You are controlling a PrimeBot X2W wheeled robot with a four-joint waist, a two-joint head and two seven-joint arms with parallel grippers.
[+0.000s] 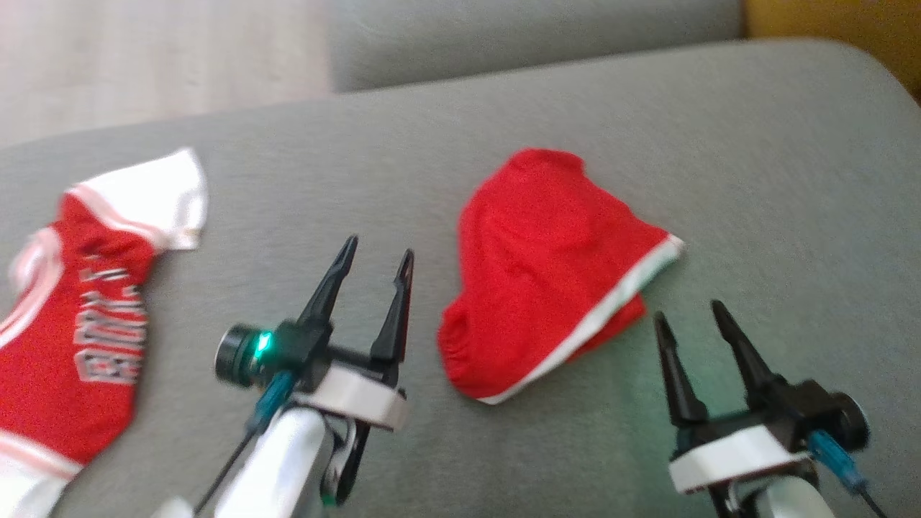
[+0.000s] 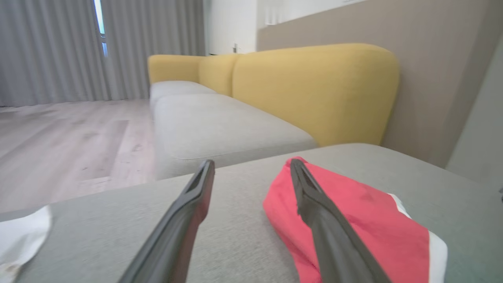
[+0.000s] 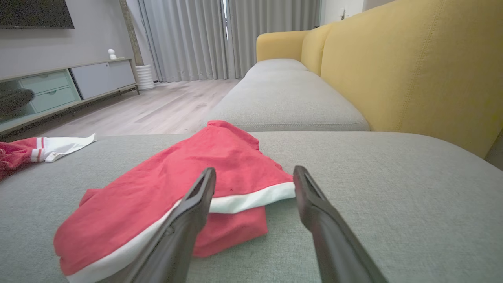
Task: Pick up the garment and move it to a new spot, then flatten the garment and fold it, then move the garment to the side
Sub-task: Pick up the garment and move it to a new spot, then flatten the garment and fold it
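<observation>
The red garment [image 1: 547, 266] lies on the grey sofa cushion [image 1: 755, 180], well apart from the red jersey [image 1: 79, 316], on the robot's right of it; it seems doubled over, its white trim [image 1: 611, 302] running across the upper layer, yet rumpled. The left jaws stand apart and empty between the jersey and the garment, just beside the garment; the right jaws, also apart and empty, hang near its edge farthest from the jersey. I judge the folding is in hand or nearly done. The next move probably calls for one more flattening, or for pinching both layers together at the edge, so the fold holds while the garment goes to the side.
</observation>
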